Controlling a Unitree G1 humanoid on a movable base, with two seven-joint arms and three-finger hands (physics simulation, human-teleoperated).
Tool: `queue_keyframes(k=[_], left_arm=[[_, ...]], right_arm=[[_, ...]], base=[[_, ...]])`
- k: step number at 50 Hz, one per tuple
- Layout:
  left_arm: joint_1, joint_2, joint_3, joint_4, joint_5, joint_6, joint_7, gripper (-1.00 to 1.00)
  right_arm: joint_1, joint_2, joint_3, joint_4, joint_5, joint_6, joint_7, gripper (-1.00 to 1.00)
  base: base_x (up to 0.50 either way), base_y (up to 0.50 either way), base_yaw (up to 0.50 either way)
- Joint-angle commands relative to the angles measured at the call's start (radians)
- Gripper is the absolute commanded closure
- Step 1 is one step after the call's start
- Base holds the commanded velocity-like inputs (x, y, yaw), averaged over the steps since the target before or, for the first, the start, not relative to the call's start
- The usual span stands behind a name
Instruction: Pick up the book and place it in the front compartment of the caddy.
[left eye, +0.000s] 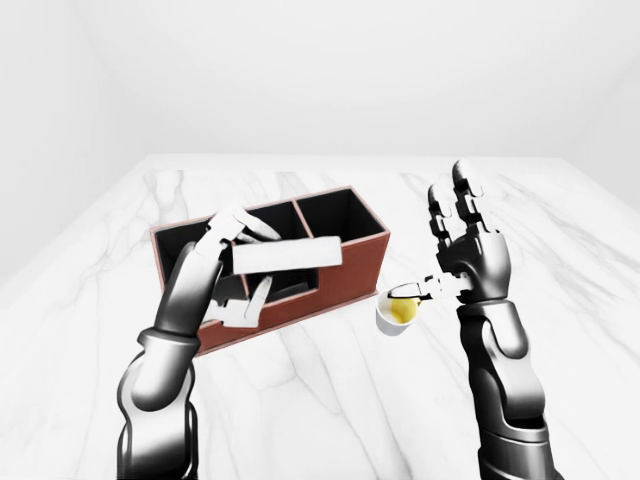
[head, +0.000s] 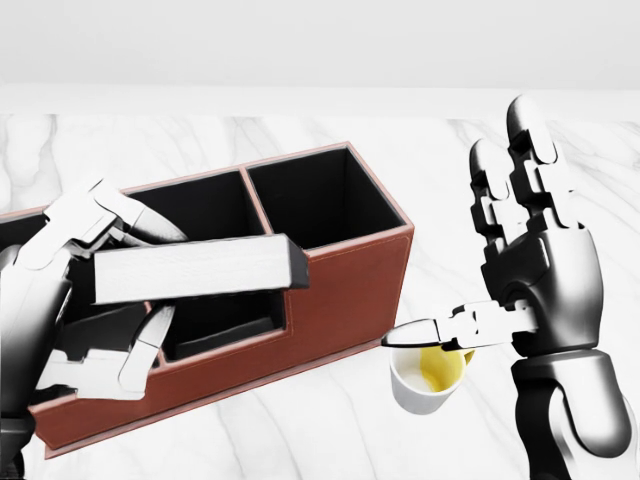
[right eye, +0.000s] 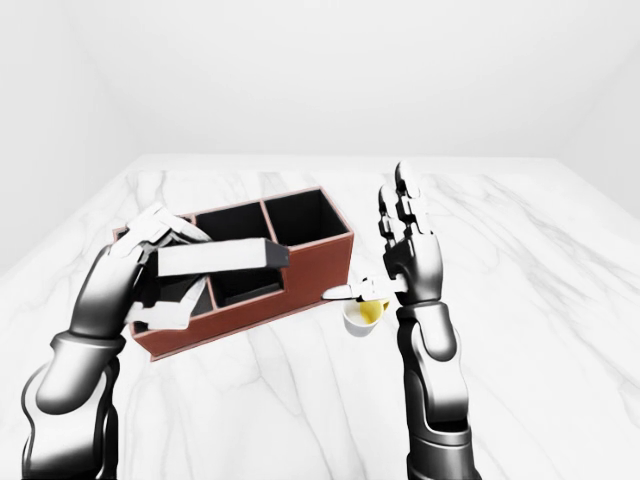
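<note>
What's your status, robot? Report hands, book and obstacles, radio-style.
Left hand shut on book, held level above the caddy. Right hand open, empty, beside the cup. Nothing blocking the compartments.

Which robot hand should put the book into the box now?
The left hand. Its fingers are shut on the grey flat book, held above the red-brown leather caddy. The right hand stands open and empty beside the caddy, its thumb above the small white cup.
</note>
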Motion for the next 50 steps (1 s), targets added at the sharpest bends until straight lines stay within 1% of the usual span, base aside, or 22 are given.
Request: queue_keyframes(k=[1, 4, 9, 15, 20, 27, 35, 50], left_arm=[[-0.134, 0.042, 0.059, 0.088, -0.103, 0.000, 0.080, 0.95], [-0.173, 0.057, 0.066, 0.115, -0.131, 0.000, 0.093, 0.94], [-0.214, 0.073, 0.068, 0.170, -0.166, 0.000, 0.124, 0.94], [-0.259, 0.085, 0.057, 0.226, -0.202, 0.000, 0.147, 0.94], [-0.292, 0.098, 0.048, 0.277, -0.208, 0.000, 0.162, 0.95], [-0.353, 0.125, 0.064, 0.386, -0.209, 0.000, 0.200, 0.95], [-0.401, 0.147, 0.065, 0.506, -0.210, 0.000, 0.236, 0.95], [-0.489, 0.165, 0.061, 0.734, -0.246, 0.000, 0.290, 0.95]], right_arm=[[0.002, 0.002, 0.003, -0.004, 0.000, 0.000, -0.004, -1.00], [-0.002, 0.001, 0.002, 0.010, -0.002, 0.000, 0.000, -1.00], [0.003, 0.002, 0.003, 0.007, -0.002, 0.000, -0.001, -1.00], [0.003, 0.003, 0.005, 0.004, -0.002, 0.000, -0.001, -1.00], [0.003, 0.004, 0.005, 0.015, -0.003, 0.000, 0.001, -1.00], [-0.008, 0.001, 0.002, 0.052, -0.004, 0.000, 0.007, -1.00], [-0.001, 0.004, 0.008, 0.037, -0.005, 0.000, 0.004, -1.00], [0.001, 0.006, 0.010, 0.028, -0.004, 0.000, 0.000, -1.00]], base=[[0.00, 0.00, 0.00], [0.00, 0.00, 0.00], [0.00, 0.00, 0.00], [0.00, 0.00, 0.00], [0.00, 0.00, 0.00], [0.00, 0.00, 0.00], [0.00, 0.00, 0.00], [0.00, 0.00, 0.00]])
